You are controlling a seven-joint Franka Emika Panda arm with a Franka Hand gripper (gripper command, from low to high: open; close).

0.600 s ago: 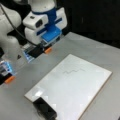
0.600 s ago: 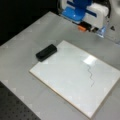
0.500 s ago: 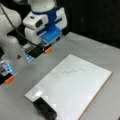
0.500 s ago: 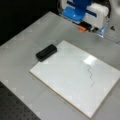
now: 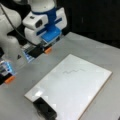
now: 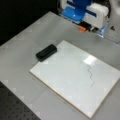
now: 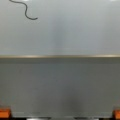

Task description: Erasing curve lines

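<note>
Grey counter [image 6: 22, 45] carries the board [image 6: 62, 77], and nothing on it has shifted in the last half second: the curve lines [image 6: 90, 76] stay whole at 3 o'clock, the eraser [image 6: 46, 52] untouched at 10 o'clock. Above the far edge the gripper [image 5: 41, 51] holds nothing, orange fingertips [image 7: 5, 112] wide apart. No writing is readable.

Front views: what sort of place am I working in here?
Probably a robotics lab bench. A white board with curve lines and a black eraser lies on a plain grey table against a dark backdrop. The gripper hangs beyond the board's edge, holding nothing.
</note>
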